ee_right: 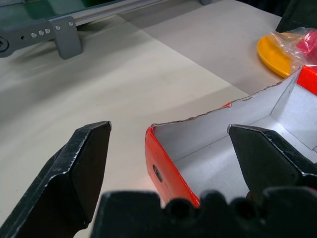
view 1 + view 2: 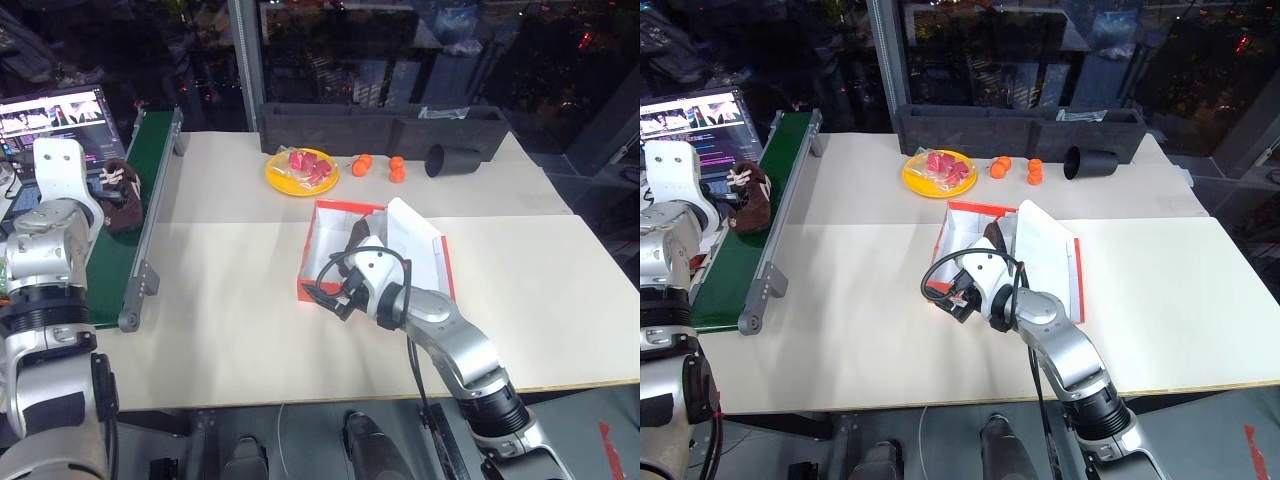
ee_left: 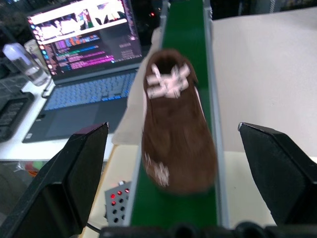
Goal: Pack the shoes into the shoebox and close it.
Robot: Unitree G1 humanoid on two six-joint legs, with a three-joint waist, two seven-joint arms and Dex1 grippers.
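Beige tabletop [image 2: 230, 330] takes up most of the head view, with a green conveyor belt [image 2: 120, 240] along its 9 o'clock edge and a laptop [image 3: 84, 74] beyond that. At about 12 o'clock a long black tray [image 2: 380, 125] is seen, and in front of it a yellow plate [image 2: 300, 172] with red pieces, some small orange fruits [image 2: 380, 167] and a dark cup [image 2: 450, 160].

One brown shoe [image 3: 173, 139] with white lacing lies on the belt, toe toward the left gripper [image 3: 173, 173]. That claw is spread fully wide and nothing is held; the shoe is framed between its two fingers but is not touched.

The shoebox [image 2: 345, 250] stands open near the table's middle, its lid tipped up at the 3 o'clock side. The right gripper [image 1: 168, 163] is held at the box's near corner, equally wide apart and empty, with one finger inside the wall and one outside. A dark shape by the lid may be the second shoe, but this cannot be told for sure.

The step in hand is judged to be the pick of the belt shoe. It would best be taken across its middle, where the sides are firm, with the fingers lowered evenly past both flanks before being closed. The belt's metal rails should be cleared by the fingertips. The box could be steadied by the right claw while the shoe is brought over.
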